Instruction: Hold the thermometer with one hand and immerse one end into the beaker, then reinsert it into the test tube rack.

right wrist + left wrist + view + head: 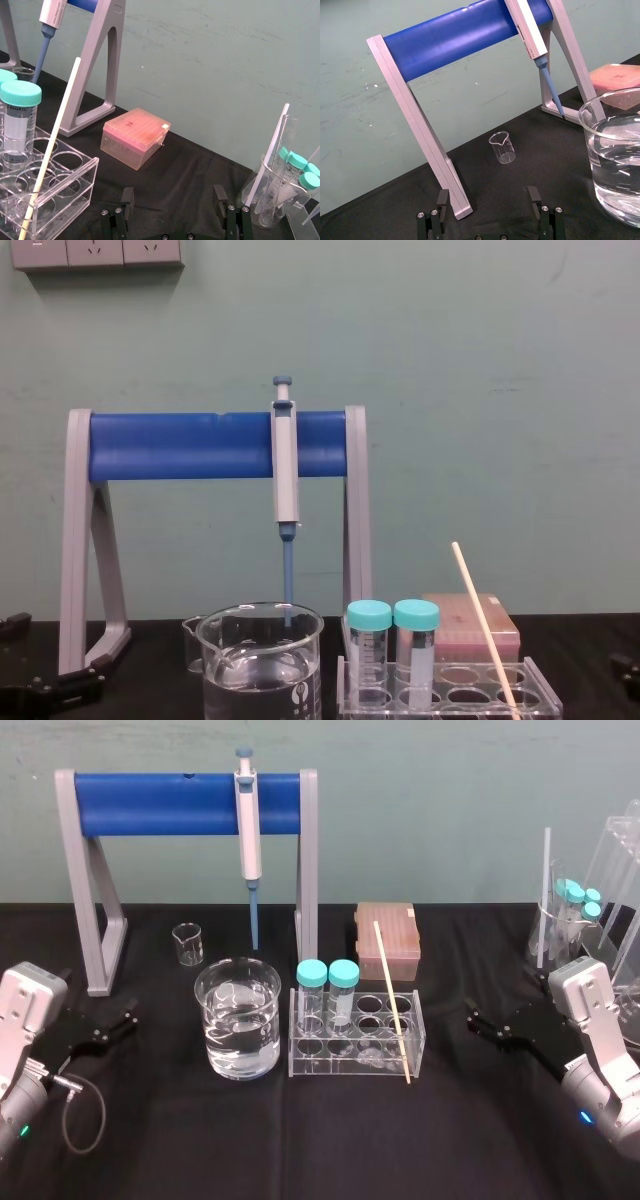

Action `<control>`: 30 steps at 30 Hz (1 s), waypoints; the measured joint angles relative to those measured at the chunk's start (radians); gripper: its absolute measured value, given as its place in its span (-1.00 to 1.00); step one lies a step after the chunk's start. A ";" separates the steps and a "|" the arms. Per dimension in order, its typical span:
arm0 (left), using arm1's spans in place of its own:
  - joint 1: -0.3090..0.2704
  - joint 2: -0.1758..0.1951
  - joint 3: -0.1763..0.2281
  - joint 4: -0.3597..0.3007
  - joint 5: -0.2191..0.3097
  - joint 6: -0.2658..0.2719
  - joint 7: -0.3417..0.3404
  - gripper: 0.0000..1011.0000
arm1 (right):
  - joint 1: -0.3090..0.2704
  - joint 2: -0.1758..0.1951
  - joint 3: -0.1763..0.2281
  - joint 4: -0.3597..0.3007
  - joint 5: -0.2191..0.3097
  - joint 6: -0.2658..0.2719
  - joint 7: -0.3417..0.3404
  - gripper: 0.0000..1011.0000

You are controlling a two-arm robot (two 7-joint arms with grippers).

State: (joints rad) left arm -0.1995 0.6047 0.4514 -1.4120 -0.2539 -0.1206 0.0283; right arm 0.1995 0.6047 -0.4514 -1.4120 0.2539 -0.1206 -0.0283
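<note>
The thermometer [392, 1005], a thin cream rod, leans in a right-hand hole of the clear test tube rack [300, 1065] at table centre; it also shows as a slanted rod [52, 140] [483, 625]. The large beaker [238, 1018] holds water and stands just left of the rack [540, 680]. My left gripper [128, 1012] rests low at the table's left, open and empty, with the beaker [615, 155] ahead of its fingers [442, 197]. My right gripper [472, 1018] sits at the right of the rack [75, 185], open and empty, apart from the thermometer.
Behind the beaker stands a grey-legged stand with a blue bar [180, 803], and a pipette [248, 830] hangs from it. A small beaker [187, 943] sits under it. A pink box [385, 942] lies behind the rack. Two teal-capped tubes [327, 990] fill the rack's left holes. A glass holder [575, 920] stands far right.
</note>
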 joint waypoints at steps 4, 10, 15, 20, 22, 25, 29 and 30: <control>0.000 0.000 0.000 0.000 0.000 0.000 0.000 0.99 | 0.000 0.000 0.000 0.000 0.000 0.000 0.000 0.98; 0.000 0.000 0.000 0.000 0.000 0.000 0.000 0.99 | 0.000 0.000 0.000 0.000 0.000 0.000 0.000 0.98; 0.000 0.000 0.000 0.000 0.000 0.000 0.000 0.99 | 0.003 0.000 0.032 -0.015 0.078 0.033 0.072 0.98; 0.000 0.000 0.000 0.000 0.000 0.000 0.000 0.99 | 0.018 0.017 0.106 -0.097 0.258 0.127 0.231 0.98; 0.000 0.000 0.000 0.000 0.000 0.000 0.000 0.99 | 0.034 0.028 0.132 -0.128 0.324 0.175 0.298 0.98; 0.000 0.000 0.000 0.000 0.000 0.000 0.000 0.99 | 0.078 0.042 0.154 -0.151 0.407 0.265 0.392 0.98; 0.000 0.000 0.000 0.000 0.000 0.000 0.000 0.99 | 0.157 0.054 0.149 -0.138 0.480 0.374 0.491 0.98; 0.000 0.000 0.000 0.000 0.000 0.000 0.000 0.99 | 0.183 0.057 0.139 -0.125 0.494 0.401 0.515 0.98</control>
State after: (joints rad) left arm -0.1995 0.6047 0.4514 -1.4120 -0.2539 -0.1205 0.0283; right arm 0.3822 0.6612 -0.3127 -1.5374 0.7478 0.2806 0.4867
